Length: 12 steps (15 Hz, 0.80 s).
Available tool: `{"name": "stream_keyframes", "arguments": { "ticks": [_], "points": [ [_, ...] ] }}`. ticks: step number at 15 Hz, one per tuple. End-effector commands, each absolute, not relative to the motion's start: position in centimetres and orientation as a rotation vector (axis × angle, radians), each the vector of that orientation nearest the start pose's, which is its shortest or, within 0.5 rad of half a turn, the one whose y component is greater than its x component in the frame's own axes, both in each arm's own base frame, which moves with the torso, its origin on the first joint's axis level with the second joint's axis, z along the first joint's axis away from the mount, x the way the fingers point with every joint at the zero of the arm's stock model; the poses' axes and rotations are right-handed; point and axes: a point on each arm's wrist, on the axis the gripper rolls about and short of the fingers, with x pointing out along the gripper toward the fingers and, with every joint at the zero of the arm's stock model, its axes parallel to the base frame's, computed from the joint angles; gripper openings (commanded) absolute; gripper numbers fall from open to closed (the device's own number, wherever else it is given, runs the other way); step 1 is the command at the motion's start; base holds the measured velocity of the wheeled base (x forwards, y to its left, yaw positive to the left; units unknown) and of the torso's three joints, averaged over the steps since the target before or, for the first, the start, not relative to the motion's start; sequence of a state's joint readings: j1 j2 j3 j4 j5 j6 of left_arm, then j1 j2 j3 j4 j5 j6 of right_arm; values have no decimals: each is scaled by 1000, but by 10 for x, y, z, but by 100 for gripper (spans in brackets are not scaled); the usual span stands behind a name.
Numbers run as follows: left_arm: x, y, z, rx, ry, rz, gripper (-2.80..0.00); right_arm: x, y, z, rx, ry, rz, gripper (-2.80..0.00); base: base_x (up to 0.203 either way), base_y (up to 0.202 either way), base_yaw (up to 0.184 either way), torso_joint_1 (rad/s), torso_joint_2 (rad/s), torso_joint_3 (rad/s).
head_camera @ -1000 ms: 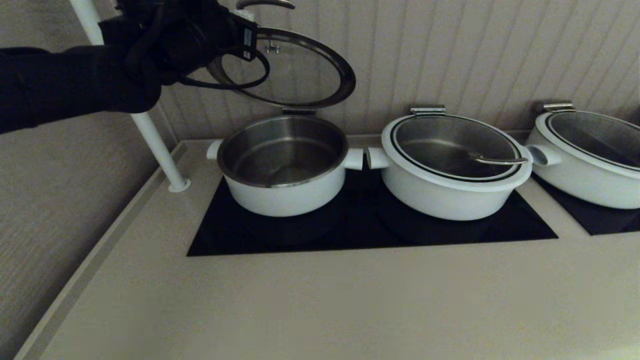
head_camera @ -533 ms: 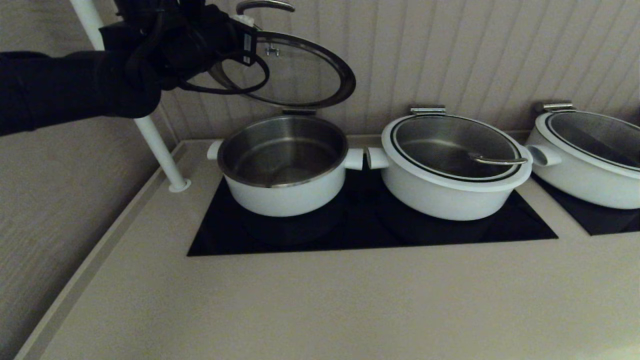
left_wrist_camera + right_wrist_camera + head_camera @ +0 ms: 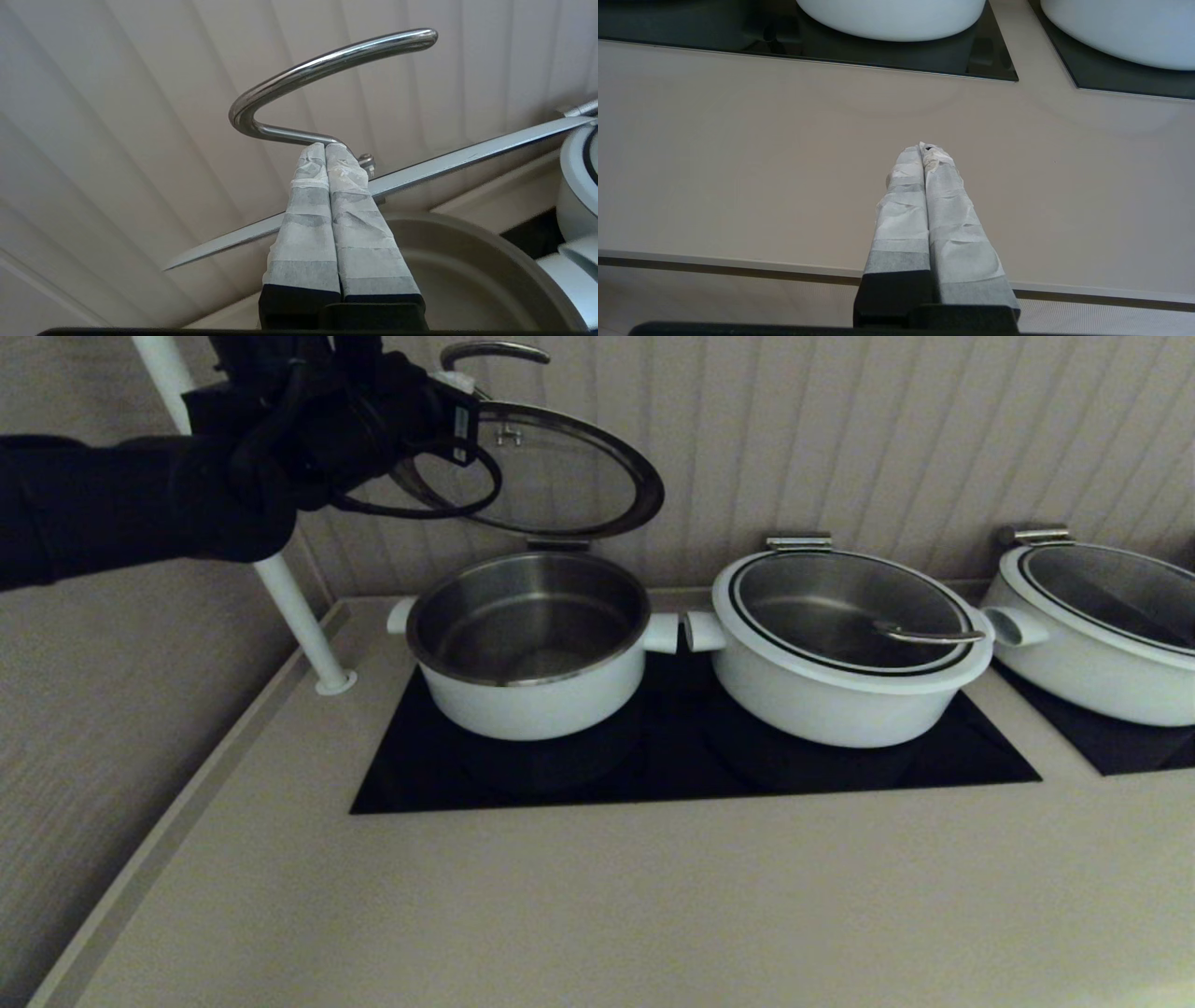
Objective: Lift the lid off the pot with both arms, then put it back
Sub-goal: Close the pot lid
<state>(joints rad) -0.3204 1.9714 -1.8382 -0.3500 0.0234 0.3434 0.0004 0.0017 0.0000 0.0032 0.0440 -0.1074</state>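
Note:
The lid [image 3: 569, 476] hangs tilted in the air above the open pot [image 3: 532, 705], its back edge low near the pot's rear rim. My left gripper [image 3: 456, 385] is shut against the lid's steel loop handle [image 3: 493, 349]. In the left wrist view the taped fingertips [image 3: 325, 148] press against the foot of the handle [image 3: 327, 63], with the lid's rim [image 3: 467, 156] running across and the pot [image 3: 467, 261] below. My right gripper [image 3: 923, 148] is shut and empty, low over the counter near its front edge, out of the head view.
Two wider white pots with lids on [image 3: 840, 700] [image 3: 1092, 672] stand to the right on black cooktops [image 3: 691, 775]. A white pole [image 3: 289, 607] slants up at the left. The ribbed wall is close behind. The beige counter [image 3: 597, 896] lies in front.
My left gripper and the lid have come down a little toward the pot. The right gripper's motion cannot be judged.

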Motion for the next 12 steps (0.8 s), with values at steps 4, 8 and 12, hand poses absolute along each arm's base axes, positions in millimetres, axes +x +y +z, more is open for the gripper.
{"name": "stream_keyframes", "arguments": {
  "ticks": [4,8,12],
  "points": [
    [374,-124,342,308,-251,-257,-280,-23,1,75,-108,4,45,-280,0,0,0,0,0,0],
    [369,-122,339,309,-231,-261,-280,-23,1,75,-108,2,45,-280,0,0,0,0,0,0],
    [367,-121,339,310,-231,-261,-280,-23,1,75,-108,4,46,-280,0,0,0,0,0,0]
  ]
}}
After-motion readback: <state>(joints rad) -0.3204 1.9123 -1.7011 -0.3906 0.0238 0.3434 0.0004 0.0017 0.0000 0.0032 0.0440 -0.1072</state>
